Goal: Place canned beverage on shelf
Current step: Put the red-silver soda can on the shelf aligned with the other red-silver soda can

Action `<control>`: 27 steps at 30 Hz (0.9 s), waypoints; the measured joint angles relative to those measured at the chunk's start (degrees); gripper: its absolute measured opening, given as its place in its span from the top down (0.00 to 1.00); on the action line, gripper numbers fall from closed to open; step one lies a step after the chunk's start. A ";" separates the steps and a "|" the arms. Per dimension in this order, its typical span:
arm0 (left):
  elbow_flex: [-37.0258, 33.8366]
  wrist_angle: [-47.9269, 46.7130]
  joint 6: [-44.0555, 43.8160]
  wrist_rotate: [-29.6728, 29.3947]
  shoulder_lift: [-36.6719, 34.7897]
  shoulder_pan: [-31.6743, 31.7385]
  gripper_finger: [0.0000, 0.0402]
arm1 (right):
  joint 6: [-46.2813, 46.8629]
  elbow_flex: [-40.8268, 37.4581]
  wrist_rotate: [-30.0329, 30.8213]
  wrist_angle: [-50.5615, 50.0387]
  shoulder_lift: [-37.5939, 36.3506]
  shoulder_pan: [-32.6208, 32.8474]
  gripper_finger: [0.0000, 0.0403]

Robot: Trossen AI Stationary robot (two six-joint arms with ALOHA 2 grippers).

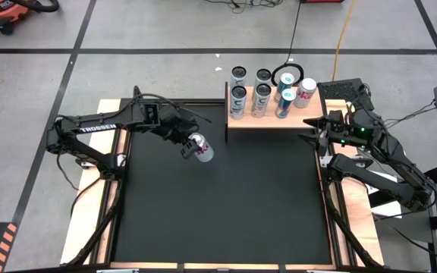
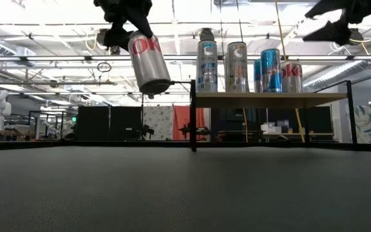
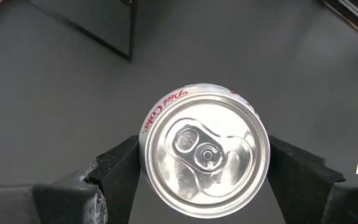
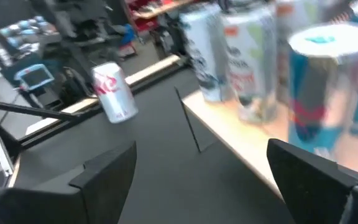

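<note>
Diet Coke can (image 1: 199, 148) is up in the air over the black mat (image 1: 218, 205), tilted, clamped in my left hand (image 1: 190, 145), a bit short of the shelf (image 1: 273, 121). Shelf's got seven cans (image 1: 262, 95) standing on it already. My right hand (image 1: 315, 129) hangs by the shelf's right end, fingers spread wide, holding nothing.

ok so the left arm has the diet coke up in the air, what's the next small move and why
Probably carry it toward the shelf. The left gripper grips the Diet Coke can tilted, above the black mat, short of the shelf's near edge. The right gripper waits open beside the shelf.
</note>
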 joint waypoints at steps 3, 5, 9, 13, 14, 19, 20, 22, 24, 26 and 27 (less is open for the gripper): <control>0.00 0.55 0.00 0.03 0.00 0.00 0.27 | -2.00 0.00 -1.87 3.40 0.54 0.02 0.15; 0.00 1.09 0.03 0.00 0.00 -0.07 0.27 | -2.86 0.00 -1.84 5.40 1.14 0.02 0.15; 0.00 3.81 0.13 0.03 0.00 -0.17 0.27 | -2.82 0.00 -1.88 7.16 3.30 0.02 0.15; -0.02 7.43 0.27 -0.10 0.00 -1.01 0.27 | -2.78 0.00 -1.86 7.44 6.06 0.02 0.15; -0.02 8.27 0.28 -0.12 0.00 -1.39 0.27 | -2.52 0.00 -1.86 7.44 6.72 0.02 0.15; -0.02 10.55 0.35 -0.04 0.00 -3.10 0.27 | 0.27 -0.02 -1.70 8.25 9.94 0.01 0.15; -0.02 11.05 0.37 -0.03 0.00 -3.31 0.27 | 1.43 -0.02 -1.72 8.29 10.50 0.02 0.15; -0.02 11.66 0.46 -0.15 0.00 -3.64 0.27 | 4.60 -0.02 -1.73 8.20 11.40 0.02 0.15; -0.02 11.73 0.81 -0.17 0.00 -3.89 0.27 | 7.85 -0.02 -1.73 8.26 12.14 0.02 0.15; -0.02 11.64 1.88 -0.19 0.00 -3.87 0.27 | 9.90 -0.02 -1.73 8.65 12.85 0.02 0.15; -0.02 11.62 2.23 -0.19 0.00 -3.87 0.27 | 10.64 -0.02 -1.71 9.15 13.30 0.02 0.15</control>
